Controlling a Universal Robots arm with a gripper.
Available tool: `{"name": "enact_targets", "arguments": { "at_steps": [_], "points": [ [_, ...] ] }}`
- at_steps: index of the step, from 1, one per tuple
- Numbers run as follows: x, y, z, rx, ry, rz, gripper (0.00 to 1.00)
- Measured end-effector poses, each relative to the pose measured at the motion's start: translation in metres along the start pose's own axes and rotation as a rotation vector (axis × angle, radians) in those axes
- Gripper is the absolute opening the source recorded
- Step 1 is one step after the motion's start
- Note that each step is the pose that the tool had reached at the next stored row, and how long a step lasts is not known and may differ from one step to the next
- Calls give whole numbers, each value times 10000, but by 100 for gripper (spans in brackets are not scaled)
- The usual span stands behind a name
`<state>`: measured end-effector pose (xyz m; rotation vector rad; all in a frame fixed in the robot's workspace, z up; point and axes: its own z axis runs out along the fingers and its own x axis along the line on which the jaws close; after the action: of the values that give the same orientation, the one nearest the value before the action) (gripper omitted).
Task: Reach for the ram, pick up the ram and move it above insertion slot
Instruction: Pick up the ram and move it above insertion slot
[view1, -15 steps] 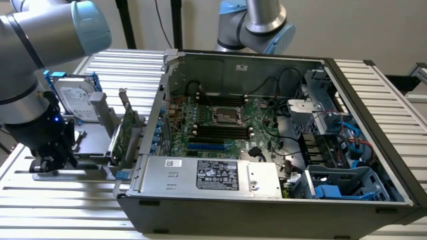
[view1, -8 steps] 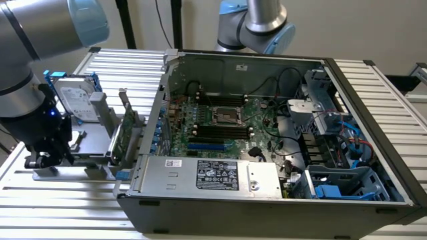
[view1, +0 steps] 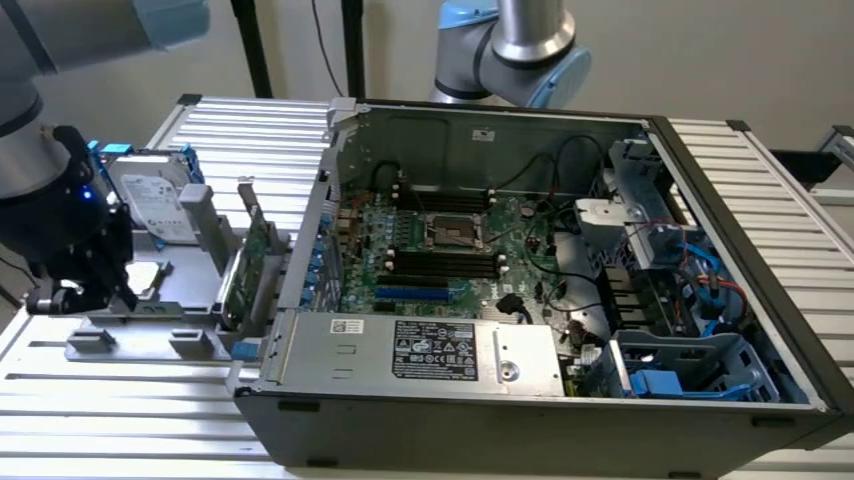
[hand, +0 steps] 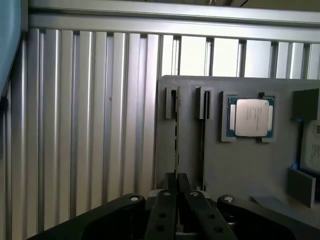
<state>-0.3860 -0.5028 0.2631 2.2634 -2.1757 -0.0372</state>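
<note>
Far left in the exterior view, the gripper (view1: 83, 288) hangs low over the grey fixture (hand: 250, 167). Its fingers (hand: 162, 210) are clamped on the ram (hand: 176, 135), which stands edge-on in the slot farther from 1 processor (hand: 250, 116). The open computer case (view1: 534, 250) lies to that view's right.

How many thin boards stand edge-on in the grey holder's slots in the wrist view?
1. The first stick is held in the gripper; the second stick stands in the neighbouring slot, nearer the processor. The gripper may hide others.

Matt black pincer (hand: 176, 176), ribbed metal table (hand: 90, 125)
</note>
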Motion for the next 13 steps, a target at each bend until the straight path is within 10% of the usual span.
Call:
{"name": "enact_targets", "arguments": {
  "at_steps": [13],
  "points": [
    [-126,-162,-534,0,0,1,13]
  ]
}}
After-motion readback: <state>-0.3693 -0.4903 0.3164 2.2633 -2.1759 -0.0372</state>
